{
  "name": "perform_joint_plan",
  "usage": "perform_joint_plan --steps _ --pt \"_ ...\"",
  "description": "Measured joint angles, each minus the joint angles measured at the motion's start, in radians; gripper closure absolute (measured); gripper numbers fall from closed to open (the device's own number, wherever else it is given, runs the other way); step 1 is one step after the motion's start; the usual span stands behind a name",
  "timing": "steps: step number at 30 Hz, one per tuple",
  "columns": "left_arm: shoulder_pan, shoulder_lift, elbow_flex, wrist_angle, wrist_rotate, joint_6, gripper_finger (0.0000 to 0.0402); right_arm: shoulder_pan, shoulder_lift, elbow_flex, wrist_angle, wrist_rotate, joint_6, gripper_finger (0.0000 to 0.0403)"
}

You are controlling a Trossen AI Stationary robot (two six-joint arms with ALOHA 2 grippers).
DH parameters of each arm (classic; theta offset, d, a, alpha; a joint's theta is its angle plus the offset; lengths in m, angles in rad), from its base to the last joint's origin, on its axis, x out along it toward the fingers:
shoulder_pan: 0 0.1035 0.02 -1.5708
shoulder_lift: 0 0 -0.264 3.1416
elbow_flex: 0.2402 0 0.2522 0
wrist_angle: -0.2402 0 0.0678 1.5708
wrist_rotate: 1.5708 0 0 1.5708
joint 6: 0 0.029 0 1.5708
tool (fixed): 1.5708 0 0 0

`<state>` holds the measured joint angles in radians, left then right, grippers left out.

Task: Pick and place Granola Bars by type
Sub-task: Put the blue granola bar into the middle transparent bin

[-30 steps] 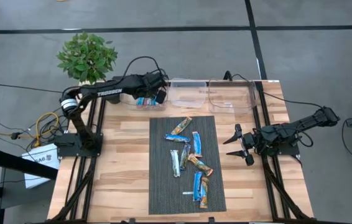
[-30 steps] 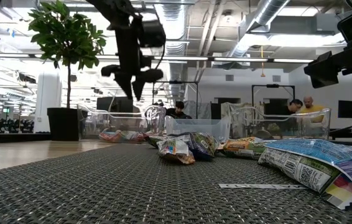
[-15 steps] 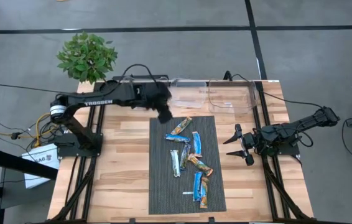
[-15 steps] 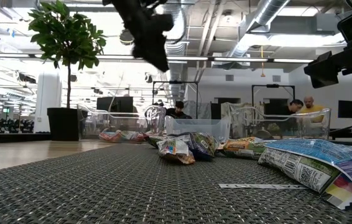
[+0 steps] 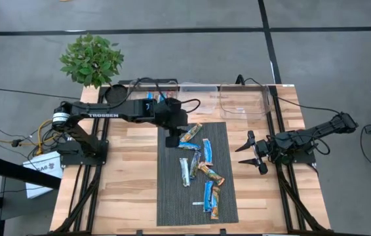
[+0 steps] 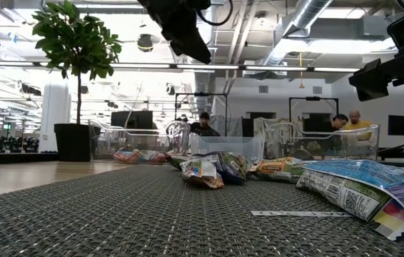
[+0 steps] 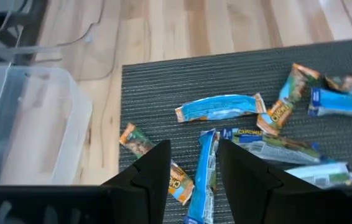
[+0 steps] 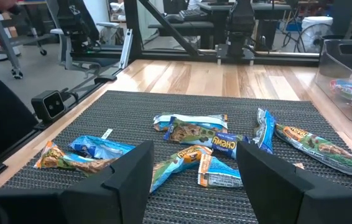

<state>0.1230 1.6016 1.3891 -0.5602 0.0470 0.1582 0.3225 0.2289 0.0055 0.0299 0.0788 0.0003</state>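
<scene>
Several granola bars in blue, orange-brown and silvery-white wrappers lie loose on the dark mat (image 5: 166, 190): an orange-brown one (image 5: 192, 131), a blue one (image 5: 187, 145) and a silvery one (image 5: 184, 172) among them. My left gripper (image 5: 171, 139) hangs open and empty above the mat's far left part, next to the blue bar (image 7: 219, 107); an orange-brown bar (image 7: 143, 144) and another blue bar (image 7: 204, 171) lie just ahead of its fingers. My right gripper (image 5: 248, 149) waits open and empty at the mat's right edge, facing the bars (image 8: 191, 134).
Three clear bins stand along the far edge: the left one (image 5: 147, 99) holds bars, then the middle one (image 5: 195, 98) and the right one (image 5: 244, 99). A potted plant (image 5: 92, 60) stands at the far left corner. A thin white strip (image 5: 198, 204) lies on the mat's near part.
My left gripper has swung from over the left bin at the far edge toward the near edge and a little right. It now hangs over the mat's far left part, beside the bars. The bars have not moved.
</scene>
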Motion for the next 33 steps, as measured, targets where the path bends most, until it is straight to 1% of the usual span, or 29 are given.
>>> perform_joint_plan --steps 4,12,18,23,27,33 --pt "0.000 0.000 0.000 0.000 0.000 -0.029 0.0274 0.000 0.000 0.000 0.000 0.000 0.000 0.0182" --pt "0.000 0.000 0.000 0.013 0.002 0.005 0.0274 0.000 0.000 0.000 0.000 0.000 0.000 0.0182" --pt "0.000 0.000 0.000 0.070 0.077 0.006 0.0274 0.000 0.000 0.000 0.000 0.000 0.000 0.0182" --pt "-0.005 0.000 -0.005 0.056 0.081 0.006 0.0274 0.000 0.000 0.000 0.000 0.000 0.000 0.0182" --pt "-0.020 0.001 -0.078 0.074 0.072 0.005 0.0274 0.000 0.000 0.000 0.000 0.000 0.000 0.0182" --pt "-0.028 0.002 -0.213 0.145 0.060 0.001 0.0274 0.000 0.000 0.000 0.000 0.000 0.000 0.0182"
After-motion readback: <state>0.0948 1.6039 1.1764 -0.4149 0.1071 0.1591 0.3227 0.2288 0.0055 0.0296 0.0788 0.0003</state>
